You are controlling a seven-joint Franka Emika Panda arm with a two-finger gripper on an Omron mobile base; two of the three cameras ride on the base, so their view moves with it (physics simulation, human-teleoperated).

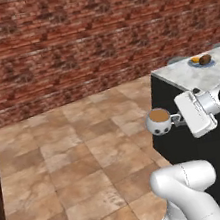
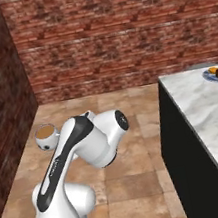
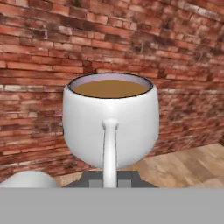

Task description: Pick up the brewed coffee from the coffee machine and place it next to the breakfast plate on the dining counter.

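The coffee mug (image 1: 159, 122), round, white, dark-spotted and full of light-brown coffee, hangs upright over open tiled floor (image 1: 80, 162), its handle pinched in the end effector (image 1: 178, 119). Behind the end effector, the marble bench (image 1: 198, 78) carries a blue breakfast plate (image 1: 201, 60) with cake.

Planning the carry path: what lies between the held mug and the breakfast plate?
In the left base view, bare marble counter separates the mug, held by the gripper, from the plate.
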